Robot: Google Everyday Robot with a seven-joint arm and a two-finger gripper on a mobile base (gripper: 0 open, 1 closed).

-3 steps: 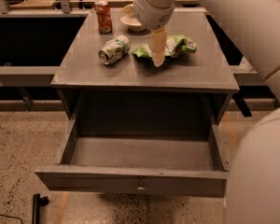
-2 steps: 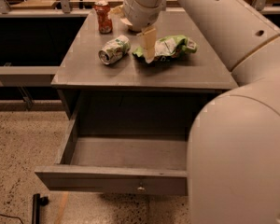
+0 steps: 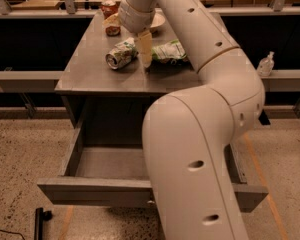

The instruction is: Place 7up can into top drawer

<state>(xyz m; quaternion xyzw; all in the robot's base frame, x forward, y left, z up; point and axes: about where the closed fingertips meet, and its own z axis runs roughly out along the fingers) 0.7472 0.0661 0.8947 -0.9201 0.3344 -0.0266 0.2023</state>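
Reaching: our gripper (image 3: pixel 144 51) hangs low over the cabinet top (image 3: pixel 90 79), just right of the 7up can (image 3: pixel 121 54).
Can: it lies on its side up top, beside the chip bag (image 3: pixel 168 51); not lifted, we judge.
Drawer: the drawer (image 3: pixel 90 191) stands pulled open below.
Left: grasp, lift, carry down, release. We reckon it is early going.
Jaws: they are spread, but we cannot tell whether they touch the 7up can.

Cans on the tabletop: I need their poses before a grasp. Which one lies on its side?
The 7up can, whitish-silver with green markings, lies on its side close beside the gripper. The red-orange can stands upright farther back.
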